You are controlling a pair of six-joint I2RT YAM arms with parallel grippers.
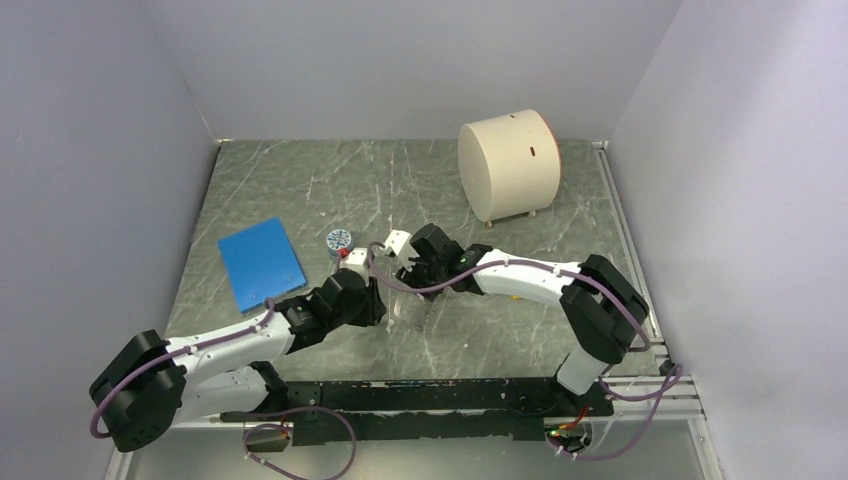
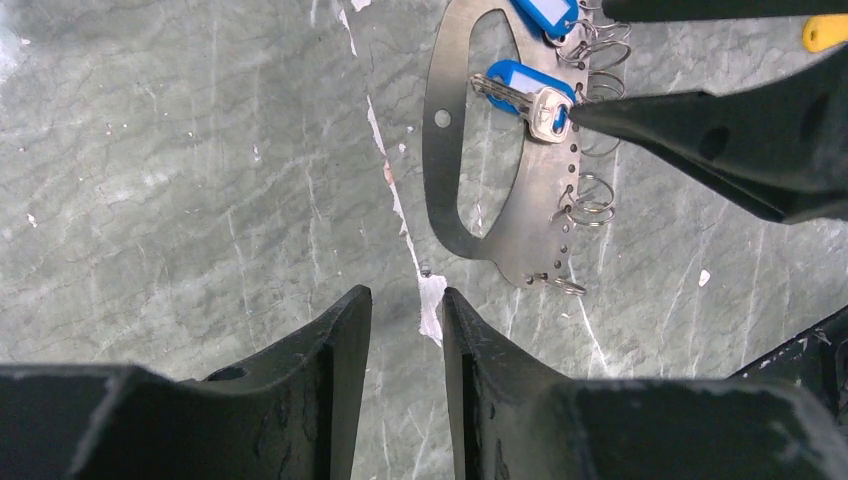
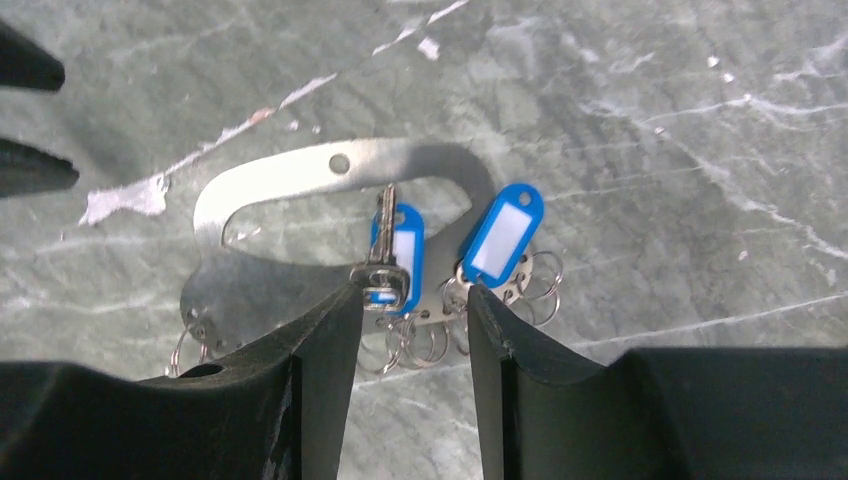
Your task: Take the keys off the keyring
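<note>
The keyring (image 3: 300,180) is a flat steel plate with an oval opening and several small split rings along one edge. It lies on the marble table and also shows in the left wrist view (image 2: 440,170). A silver key (image 3: 385,255) with a blue tag (image 3: 408,250) lies across it, and a second blue tag (image 3: 505,235) lies beside it. My right gripper (image 3: 412,292) is open over the ringed edge, one fingertip (image 3: 350,295) touching the key's head (image 2: 545,110). My left gripper (image 2: 405,295) is open and empty, just short of the plate's end.
A white worn patch in the table's surface shows between the left fingertips. A small round blue-patterned jar (image 1: 339,240) and a blue pad (image 1: 260,263) lie to the left. A cream cylinder (image 1: 508,165) stands at the back right. A yellow piece (image 2: 825,30) shows at the frame edge.
</note>
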